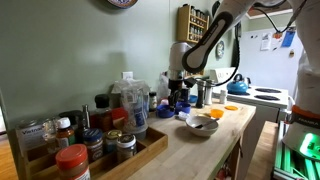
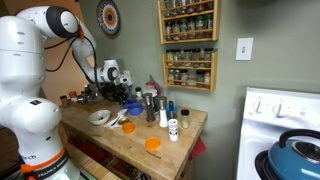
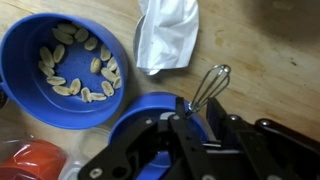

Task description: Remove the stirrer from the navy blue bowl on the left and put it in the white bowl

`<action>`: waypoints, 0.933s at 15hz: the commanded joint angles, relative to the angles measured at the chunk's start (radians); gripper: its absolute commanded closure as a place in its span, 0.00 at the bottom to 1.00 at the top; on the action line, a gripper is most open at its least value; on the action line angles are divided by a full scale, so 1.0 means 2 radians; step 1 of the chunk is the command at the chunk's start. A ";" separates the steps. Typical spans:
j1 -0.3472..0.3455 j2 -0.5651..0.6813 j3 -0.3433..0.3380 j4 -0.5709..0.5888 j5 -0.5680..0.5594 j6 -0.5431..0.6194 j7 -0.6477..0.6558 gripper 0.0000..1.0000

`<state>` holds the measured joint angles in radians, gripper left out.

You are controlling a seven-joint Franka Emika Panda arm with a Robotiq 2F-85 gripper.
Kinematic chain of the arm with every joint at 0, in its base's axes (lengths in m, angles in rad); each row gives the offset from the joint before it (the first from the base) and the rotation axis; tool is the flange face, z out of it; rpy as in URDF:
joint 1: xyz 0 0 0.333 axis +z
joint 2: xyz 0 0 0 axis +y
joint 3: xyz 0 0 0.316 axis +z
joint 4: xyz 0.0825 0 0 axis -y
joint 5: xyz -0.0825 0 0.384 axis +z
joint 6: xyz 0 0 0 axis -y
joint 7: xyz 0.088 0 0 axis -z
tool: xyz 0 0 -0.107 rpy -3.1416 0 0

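Lining up the pick, needs a clean straight lift

Counter (image 1: 215,135) is crowded, so I'd pull straight up before swinging over to the white bowl (image 1: 201,124). Navy bowl (image 3: 150,108) sits right under the tool (image 3: 207,130). Stirrer (image 3: 210,85) is a thin wire whisk standing in it, between the fingers. Can't tell if it's pinched.
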<state>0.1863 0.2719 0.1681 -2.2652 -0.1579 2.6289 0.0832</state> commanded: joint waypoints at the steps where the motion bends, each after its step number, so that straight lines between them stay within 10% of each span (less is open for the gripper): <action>1: 0.015 0.000 -0.015 0.002 -0.015 -0.001 0.019 0.93; 9: 0.018 -0.069 -0.011 -0.024 -0.018 -0.009 0.009 0.97; 14: 0.004 -0.154 0.004 -0.058 0.039 -0.133 -0.079 0.97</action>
<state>0.2133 0.0834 0.1623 -2.2996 -0.1408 2.4893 0.0140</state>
